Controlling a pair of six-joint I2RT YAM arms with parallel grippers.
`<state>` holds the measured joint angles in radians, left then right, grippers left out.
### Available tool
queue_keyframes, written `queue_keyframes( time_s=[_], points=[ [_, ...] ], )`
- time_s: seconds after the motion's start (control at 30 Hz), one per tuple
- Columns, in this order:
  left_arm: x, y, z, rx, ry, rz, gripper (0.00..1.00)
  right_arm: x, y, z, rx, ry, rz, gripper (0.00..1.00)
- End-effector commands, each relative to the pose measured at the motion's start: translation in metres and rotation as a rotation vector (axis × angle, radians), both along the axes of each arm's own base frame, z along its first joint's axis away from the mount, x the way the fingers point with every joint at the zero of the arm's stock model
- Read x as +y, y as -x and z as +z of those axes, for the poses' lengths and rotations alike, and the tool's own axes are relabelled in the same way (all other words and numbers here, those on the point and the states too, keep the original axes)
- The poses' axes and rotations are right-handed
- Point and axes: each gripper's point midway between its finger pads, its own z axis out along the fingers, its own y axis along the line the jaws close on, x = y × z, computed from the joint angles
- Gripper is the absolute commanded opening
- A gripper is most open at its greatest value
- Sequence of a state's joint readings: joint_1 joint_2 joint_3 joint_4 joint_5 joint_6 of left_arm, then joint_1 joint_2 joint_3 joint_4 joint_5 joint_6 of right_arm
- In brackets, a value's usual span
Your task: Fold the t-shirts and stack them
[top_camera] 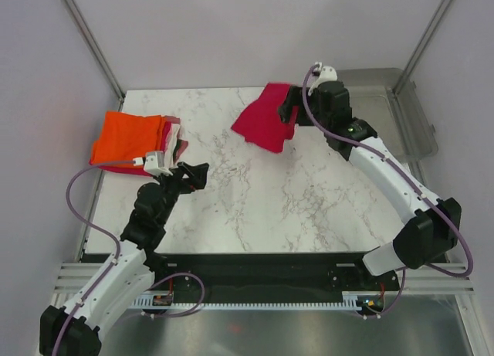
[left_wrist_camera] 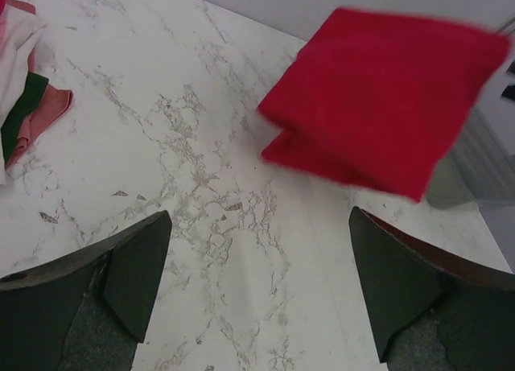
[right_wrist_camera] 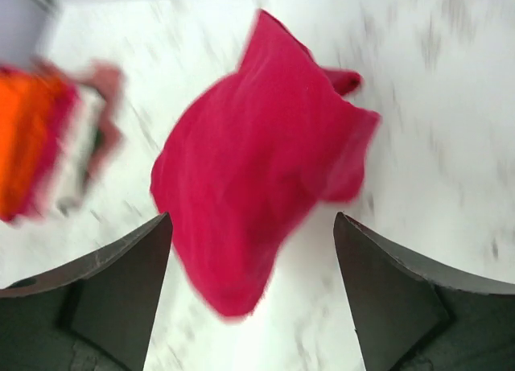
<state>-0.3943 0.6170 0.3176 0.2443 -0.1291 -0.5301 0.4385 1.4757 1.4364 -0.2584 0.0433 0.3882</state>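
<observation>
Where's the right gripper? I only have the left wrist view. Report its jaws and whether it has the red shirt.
Observer: The right gripper is at the far right of the table with its jaws wide apart. The crimson t-shirt is not pinched between them.
Operator: Tell me what tops the stack at my left edge.
Observer: A folded orange t-shirt lies on top of it.
Operator: Name whatever sits beyond the right arm.
Observer: A clear grey bin stands at the far right corner.
</observation>
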Motion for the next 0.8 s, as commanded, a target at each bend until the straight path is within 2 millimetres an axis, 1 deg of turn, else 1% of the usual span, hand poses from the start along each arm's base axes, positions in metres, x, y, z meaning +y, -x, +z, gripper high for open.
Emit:
queue_keyframes(
  time_s=[0.0, 0.03, 0.07, 0.1, 0.13, 0.17, 0.2, 0.23, 0.27, 0.3, 0.33, 0.37, 0.4, 0.43, 0.47, 0.5, 0.53, 0.6, 0.63, 0.67, 0.7, 0.73, 0.77],
  points=[
    [-0.002, -0.005, 0.003, -0.019, -0.029, -0.013, 1.00, -0.012, 0.045, -0.108, 0.287, 0.110, 0.047, 0.89],
    [-0.009, -0.005, 0.005, -0.015, -0.030, -0.045, 1.00, -0.017, 0.049, -0.115, 0.292, 0.129, 0.037, 0.87],
    [-0.014, -0.009, -0.003, 0.017, -0.043, -0.065, 1.00, -0.026, 0.050, -0.121, 0.292, 0.160, 0.007, 0.86],
    [-0.019, -0.011, -0.007, 0.036, -0.053, -0.089, 1.00, -0.035, 0.054, -0.133, 0.321, 0.196, -0.018, 0.84],
    [-0.027, -0.013, -0.001, 0.034, -0.055, -0.126, 1.00, -0.052, 0.051, -0.139, 0.327, 0.245, -0.081, 0.77],
    [-0.035, -0.017, -0.017, 0.090, -0.072, -0.162, 0.98, -0.061, 0.050, -0.146, 0.347, 0.269, -0.110, 0.75],
    [-0.040, -0.019, -0.021, 0.110, -0.080, -0.183, 0.97, -0.069, 0.049, -0.152, 0.363, 0.282, -0.136, 0.72],
    [-0.046, -0.022, -0.018, 0.118, -0.082, -0.210, 0.96, -0.083, 0.045, -0.155, 0.375, 0.277, -0.175, 0.66],
    [-0.049, -0.026, -0.024, 0.146, -0.089, -0.219, 0.96, -0.088, 0.042, -0.157, 0.384, 0.271, -0.189, 0.66],
    [-0.053, -0.030, -0.040, 0.199, -0.107, -0.228, 0.96, -0.092, 0.039, -0.160, 0.392, 0.268, -0.199, 0.66],
    [-0.055, -0.038, -0.037, 0.213, -0.107, -0.222, 0.96, -0.099, 0.036, -0.160, 0.395, 0.261, -0.214, 0.66],
    [-0.055, -0.040, -0.048, 0.266, -0.118, -0.215, 0.96, -0.099, 0.035, -0.160, 0.396, 0.257, -0.213, 0.67],
    [-0.056, -0.044, -0.067, 0.337, -0.138, -0.211, 0.96, -0.098, 0.033, -0.160, 0.396, 0.255, -0.207, 0.67],
    [-0.059, -0.055, -0.059, 0.344, -0.133, -0.201, 0.96, -0.096, 0.032, -0.160, 0.397, 0.251, -0.199, 0.68],
    [-0.059, -0.055, -0.070, 0.407, -0.146, -0.199, 0.95, -0.094, 0.033, -0.162, 0.404, 0.246, -0.186, 0.69],
    [-0.062, -0.059, -0.076, 0.441, -0.152, -0.205, 0.91, -0.090, 0.032, -0.165, 0.411, 0.235, -0.170, 0.69],
    [-0.068, -0.068, -0.081, 0.472, -0.160, -0.217, 0.85, -0.088, 0.033, -0.166, 0.412, 0.230, -0.164, 0.70],
    [-0.070, -0.072, -0.096, 0.543, -0.163, -0.209, 0.79, -0.085, 0.034, -0.168, 0.409, 0.212, -0.151, 0.70],
    [-0.075, -0.078, -0.105, 0.574, -0.159, -0.217, 0.77, -0.084, 0.034, -0.168, 0.404, 0.207, -0.145, 0.70],
    [-0.077, -0.083, -0.109, 0.588, -0.158, -0.215, 0.77, -0.083, 0.035, -0.164, 0.388, 0.197, -0.143, 0.70],
    [-0.077, -0.083, -0.115, 0.622, -0.166, -0.210, 0.74, -0.083, 0.037, -0.166, 0.391, 0.194, -0.137, 0.69],
    [-0.080, -0.091, -0.122, 0.647, -0.167, -0.200, 0.74, -0.083, 0.038, -0.166, 0.388, 0.192, -0.136, 0.69],
    [-0.081, -0.095, -0.125, 0.660, -0.170, -0.197, 0.74, -0.084, 0.039, -0.166, 0.386, 0.190, -0.138, 0.69]
  ],
)
